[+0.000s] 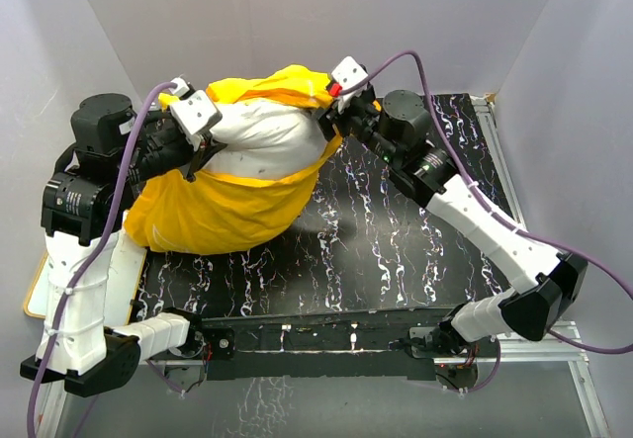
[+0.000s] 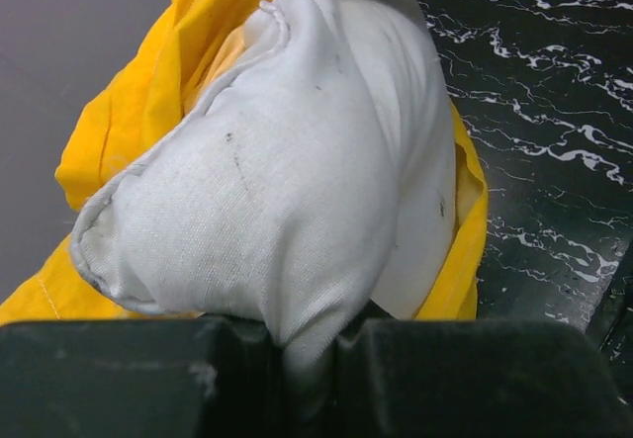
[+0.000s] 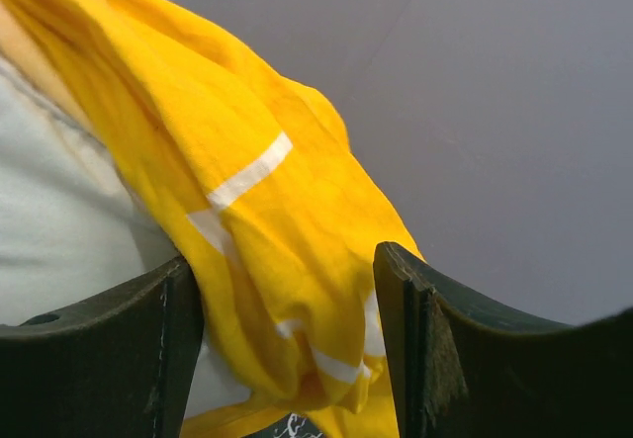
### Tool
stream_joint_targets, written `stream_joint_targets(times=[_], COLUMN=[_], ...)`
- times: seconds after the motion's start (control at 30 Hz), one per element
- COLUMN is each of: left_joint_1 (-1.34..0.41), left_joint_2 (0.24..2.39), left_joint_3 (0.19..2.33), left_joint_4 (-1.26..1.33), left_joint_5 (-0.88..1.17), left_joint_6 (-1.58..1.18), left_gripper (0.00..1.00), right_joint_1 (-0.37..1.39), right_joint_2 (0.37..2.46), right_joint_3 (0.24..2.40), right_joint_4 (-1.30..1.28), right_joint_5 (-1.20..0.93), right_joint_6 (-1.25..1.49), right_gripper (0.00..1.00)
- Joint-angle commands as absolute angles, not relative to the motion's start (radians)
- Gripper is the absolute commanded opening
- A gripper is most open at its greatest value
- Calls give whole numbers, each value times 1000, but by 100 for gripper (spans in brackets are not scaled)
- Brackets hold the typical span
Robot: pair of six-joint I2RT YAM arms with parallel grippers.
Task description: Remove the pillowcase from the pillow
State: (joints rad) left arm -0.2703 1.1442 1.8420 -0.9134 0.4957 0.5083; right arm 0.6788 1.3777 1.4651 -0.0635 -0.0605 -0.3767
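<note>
1 pillow (image 1: 265,141), 1 pillowcase (image 1: 213,216), held in the air. Pillowcase covers pillow's near-left end. 2 hands: left hand (image 2: 307,349) pinched tight on pillow corner, right hand (image 3: 287,255) closing on bunched pillowcase at pillow's far edge.

The pillowcase (image 1: 213,216) is thin yellow cloth, soft and wrinkly. The pillow (image 2: 297,181) is white woven cloth, a bit rough, with little dark specks. The table (image 1: 396,250) in the middle of the top view is black and smooth. The arm covers (image 1: 485,225) are wrinkled white cloth.
</note>
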Motion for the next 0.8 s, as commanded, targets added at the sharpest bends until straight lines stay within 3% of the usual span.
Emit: stream_joint_targets(times=[0.0,0.2,0.4,0.77], left_joint_1=[-268,-267,-267,-268], left_joint_2=[1143,1159,1170,1113], left_joint_3=[1908,1947,2025,2088], left_joint_4=[-991,-1245,-1427,-1432], left_joint_5=[589,700,721,734], left_joint_6=[534,643,738,774], left_gripper=[0,0,0,0], right_joint_1=[674,656,580,414], right_joint_2=[1436,1539,1632,1739], right_joint_3=[1557,1681,1775,1870], right_joint_4=[-4,31,26,-50], right_joint_5=[214,314,372,334], right_joint_6=[-432,-377,-259,-67], right_gripper=[65,59,44,29])
